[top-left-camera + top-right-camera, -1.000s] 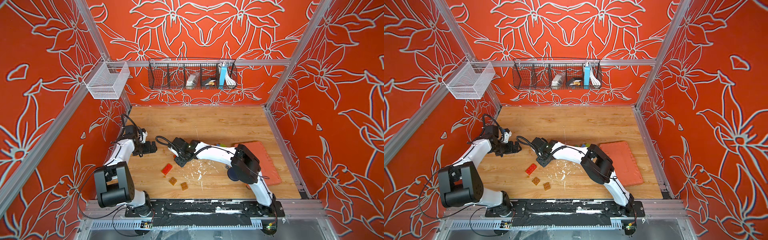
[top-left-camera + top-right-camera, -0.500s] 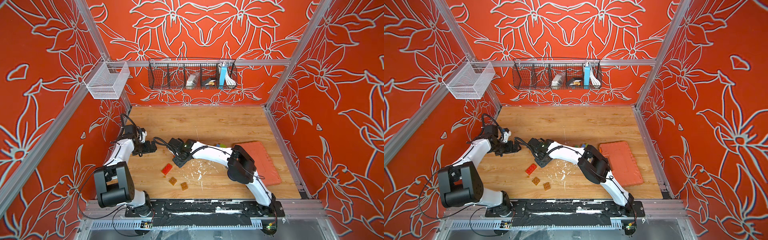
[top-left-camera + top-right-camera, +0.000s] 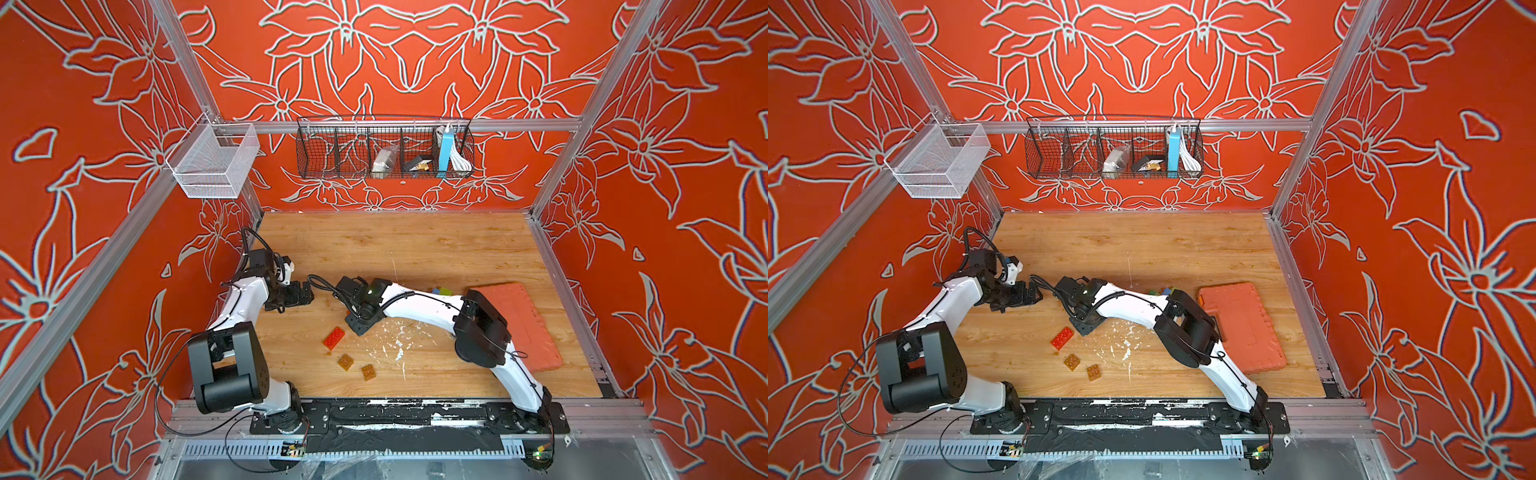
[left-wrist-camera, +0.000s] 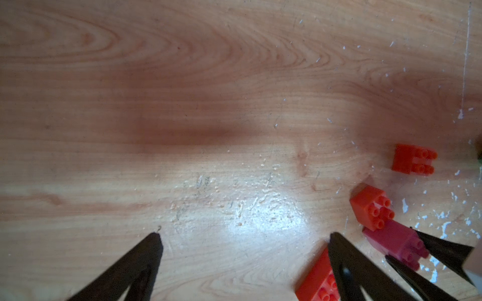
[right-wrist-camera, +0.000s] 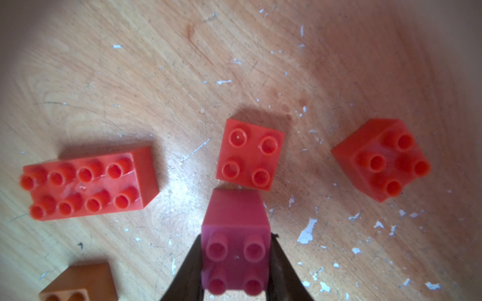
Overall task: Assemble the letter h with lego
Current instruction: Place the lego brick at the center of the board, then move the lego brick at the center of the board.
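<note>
My right gripper [image 5: 236, 237] is shut on a pink lego brick [image 5: 234, 245], studs up, held low right beside a red square brick [image 5: 249, 155]. A long red brick [image 5: 88, 182], a second red square brick [image 5: 380, 159] and an amber brick [image 5: 78, 282] lie around it. In a top view the right gripper [image 3: 358, 325] hangs just beside the long red brick [image 3: 333, 337], with two amber bricks [image 3: 345, 361] nearer the front. My left gripper [image 4: 246, 238] stands open over bare wood, at the table's left [image 3: 305, 293]. The left wrist view also shows the pink brick [image 4: 396, 241].
An orange tool case [image 3: 519, 324] lies at the right of the wooden table [image 3: 395, 249]. A few coloured bricks [image 3: 440, 291] peek out behind the right forearm. White scuff flecks [image 3: 395, 340] mark the wood. Wire baskets [image 3: 384, 149] hang on the back wall.
The right arm has shifted a little to the left with the pink brick still in its jaws. The left arm has not moved.
</note>
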Robot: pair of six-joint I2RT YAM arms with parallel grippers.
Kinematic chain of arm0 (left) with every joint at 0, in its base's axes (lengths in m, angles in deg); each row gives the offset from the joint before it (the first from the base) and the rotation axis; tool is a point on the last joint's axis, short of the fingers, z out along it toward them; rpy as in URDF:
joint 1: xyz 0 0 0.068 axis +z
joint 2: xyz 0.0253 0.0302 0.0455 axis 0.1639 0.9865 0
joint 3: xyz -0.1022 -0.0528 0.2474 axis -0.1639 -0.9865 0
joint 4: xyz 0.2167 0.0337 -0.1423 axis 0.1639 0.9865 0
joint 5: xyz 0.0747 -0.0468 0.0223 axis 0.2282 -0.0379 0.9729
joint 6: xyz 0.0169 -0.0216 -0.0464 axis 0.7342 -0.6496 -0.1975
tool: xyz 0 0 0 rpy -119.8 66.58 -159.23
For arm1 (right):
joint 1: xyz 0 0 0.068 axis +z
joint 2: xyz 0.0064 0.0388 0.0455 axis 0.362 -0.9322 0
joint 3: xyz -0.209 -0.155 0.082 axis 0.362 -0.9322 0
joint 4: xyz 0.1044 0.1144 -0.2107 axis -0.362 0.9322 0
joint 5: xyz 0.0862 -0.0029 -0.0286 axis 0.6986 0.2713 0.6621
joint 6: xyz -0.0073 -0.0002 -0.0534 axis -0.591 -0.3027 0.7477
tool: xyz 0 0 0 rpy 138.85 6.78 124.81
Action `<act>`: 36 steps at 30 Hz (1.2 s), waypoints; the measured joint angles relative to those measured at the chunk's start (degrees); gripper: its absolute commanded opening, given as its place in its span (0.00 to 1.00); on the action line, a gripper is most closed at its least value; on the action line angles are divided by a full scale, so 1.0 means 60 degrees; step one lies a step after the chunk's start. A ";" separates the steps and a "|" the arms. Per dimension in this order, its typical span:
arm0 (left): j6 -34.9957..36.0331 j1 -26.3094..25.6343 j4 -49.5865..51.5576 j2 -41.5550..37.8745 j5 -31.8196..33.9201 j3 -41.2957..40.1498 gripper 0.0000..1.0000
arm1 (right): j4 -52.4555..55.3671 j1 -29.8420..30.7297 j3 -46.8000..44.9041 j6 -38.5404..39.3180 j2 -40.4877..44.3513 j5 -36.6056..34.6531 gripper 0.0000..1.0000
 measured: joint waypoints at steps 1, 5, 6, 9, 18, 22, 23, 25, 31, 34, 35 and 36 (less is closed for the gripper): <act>0.0000 0.0000 0.0004 0.0000 0.0004 0.0000 1.00 | -0.0025 -0.0004 -0.0040 0.0011 0.0004 0.0004 0.18; 0.0000 0.0000 0.0004 0.0004 -0.0029 0.0000 1.00 | -0.0033 -0.0080 -0.0073 0.0138 -0.0007 0.0117 0.17; -0.0004 0.0000 0.0018 0.0015 -0.0044 0.0015 1.00 | 0.0025 -0.0117 -0.0036 0.0229 -0.0051 0.0168 0.16; -0.0004 0.0000 0.0073 0.0069 -0.0058 0.0106 1.00 | 0.0321 -0.0178 0.0193 0.0488 -0.0164 0.0266 0.17; 0.0058 0.0000 0.0098 0.0069 -0.0168 0.0109 0.99 | 0.0182 -0.0790 -0.1617 0.0896 0.1155 0.0168 0.22; 0.0331 0.0000 0.0277 0.0044 -0.0703 0.0120 1.00 | 0.0193 -0.1257 -0.3016 0.1239 0.2135 -0.0142 0.26; 0.0415 0.0000 0.0313 0.0015 -0.0867 0.0120 1.00 | 0.0178 -0.1355 -0.3224 0.1300 0.2273 -0.0160 0.28; 0.0670 0.0000 0.0379 -0.0098 -0.1330 0.0113 1.00 | 0.0051 -0.1530 -0.3676 0.1399 0.2550 -0.0138 0.37; 0.1759 0.0000 0.0648 -0.0761 -0.2871 -0.0113 1.00 | 0.0069 -0.1716 -0.4619 0.1555 0.2779 0.0197 0.49; 0.2361 -0.0007 0.0984 -0.1162 -0.3311 -0.0270 0.99 | 0.0171 -0.1781 -0.4550 0.1530 0.2827 0.0342 0.58; 0.2546 -0.0007 0.1093 -0.1268 -0.3377 -0.0273 0.99 | 0.0208 -0.1796 -0.4484 0.1526 0.2830 0.0379 0.66; 0.2747 -0.0007 0.1198 -0.1388 -0.3410 -0.0277 0.99 | 0.0244 -0.1807 -0.4397 0.1515 0.2845 0.0408 0.76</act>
